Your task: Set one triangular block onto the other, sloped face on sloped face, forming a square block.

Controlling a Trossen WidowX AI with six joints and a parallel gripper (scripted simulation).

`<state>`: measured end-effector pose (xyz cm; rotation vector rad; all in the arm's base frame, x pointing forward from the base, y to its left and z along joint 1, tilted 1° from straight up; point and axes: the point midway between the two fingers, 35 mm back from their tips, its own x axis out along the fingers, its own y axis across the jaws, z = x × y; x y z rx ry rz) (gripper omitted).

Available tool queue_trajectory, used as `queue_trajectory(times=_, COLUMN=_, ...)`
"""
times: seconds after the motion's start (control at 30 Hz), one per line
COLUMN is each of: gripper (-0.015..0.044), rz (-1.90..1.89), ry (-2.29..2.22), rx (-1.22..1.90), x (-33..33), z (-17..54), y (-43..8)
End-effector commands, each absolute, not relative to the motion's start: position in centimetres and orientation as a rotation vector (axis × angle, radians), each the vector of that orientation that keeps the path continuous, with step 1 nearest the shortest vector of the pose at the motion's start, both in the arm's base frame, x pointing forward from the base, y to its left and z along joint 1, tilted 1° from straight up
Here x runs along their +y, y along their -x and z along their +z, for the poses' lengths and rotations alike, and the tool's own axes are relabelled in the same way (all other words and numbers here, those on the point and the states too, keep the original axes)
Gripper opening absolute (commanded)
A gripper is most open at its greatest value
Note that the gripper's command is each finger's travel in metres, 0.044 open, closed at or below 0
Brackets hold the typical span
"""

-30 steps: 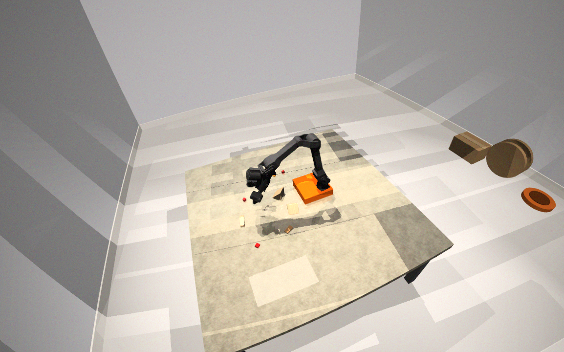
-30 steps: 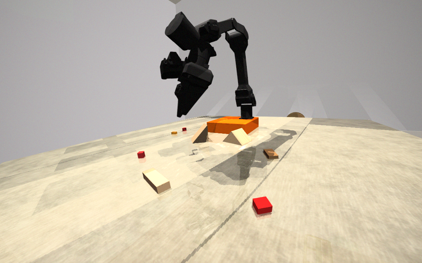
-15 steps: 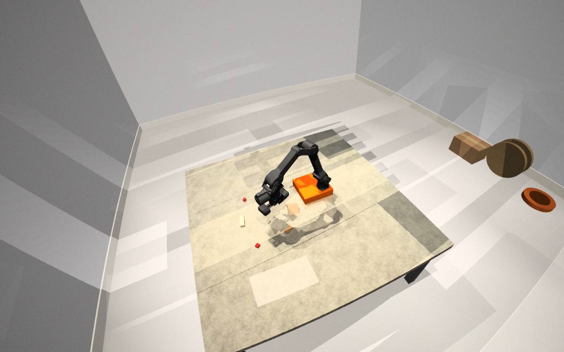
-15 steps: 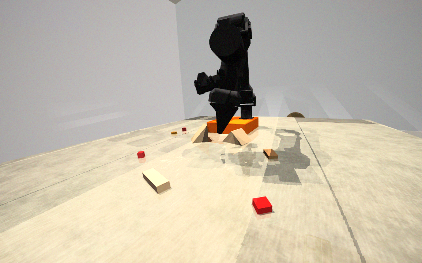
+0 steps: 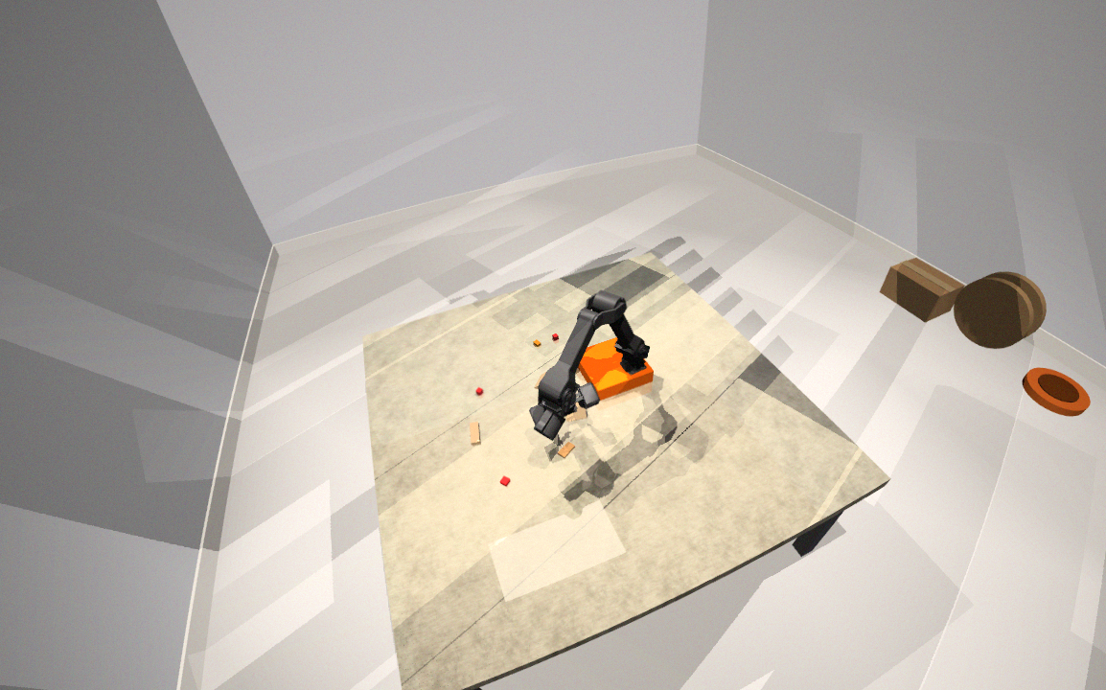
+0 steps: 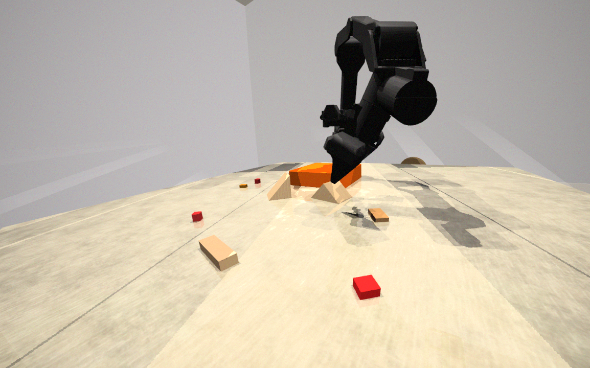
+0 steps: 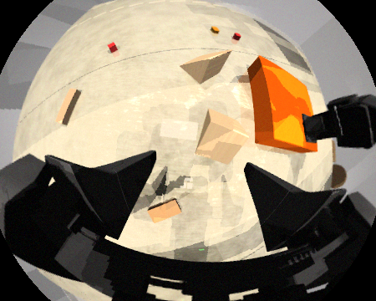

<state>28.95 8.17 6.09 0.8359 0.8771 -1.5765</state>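
Observation:
One triangular block (image 5: 577, 415) (image 6: 329, 194) (image 7: 226, 140) lies ridge up on the table, like a low tent, in front of the orange base. The other triangular block (image 6: 281, 189) (image 7: 205, 68) stands apart from it, farther left in the exterior view, with a tall upright side and a slope; the arm mostly hides it in the top view. My gripper (image 7: 201, 160) is open and empty, pointing down. In the wrist view the tent-like block shows just beyond the fingertips. In the exterior view one fingertip overlaps its ridge; I cannot tell the exact height or whether they touch.
The orange base (image 5: 610, 378) (image 6: 311, 177) (image 7: 265, 104) stands behind the blocks. A long wooden bar (image 5: 474, 431) (image 6: 218, 251) (image 7: 68, 106), a shorter one (image 5: 566, 449) (image 6: 378, 214) (image 7: 165, 211), red cubes (image 5: 504, 481) (image 6: 197, 216) and a small orange piece (image 6: 243, 185) (image 7: 215, 29) lie around.

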Motion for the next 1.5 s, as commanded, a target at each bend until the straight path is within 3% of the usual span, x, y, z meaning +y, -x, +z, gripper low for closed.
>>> queue_trajectory(times=0.0, gripper=0.044, rz=-1.75, ry=-0.791, rx=0.529, x=10.5, z=6.8, y=-26.0)
queue_trajectory(times=0.43, gripper=0.044, rz=-1.75, ry=-0.791, rx=0.529, x=10.5, z=6.7, y=-26.0)
queue_trajectory(times=0.93, gripper=0.044, rz=-1.753, ry=-0.78, rx=0.53, x=4.8, z=-0.2, y=-24.3)
queue_trajectory(times=1.37, gripper=0.044, rz=-1.754, ry=-0.779, rx=0.528, x=4.5, z=-0.5, y=-24.1)
queue_trajectory(times=1.47, gripper=0.0361, rz=-1.759, ry=-0.784, rx=0.527, x=4.7, z=-0.5, y=-24.1)
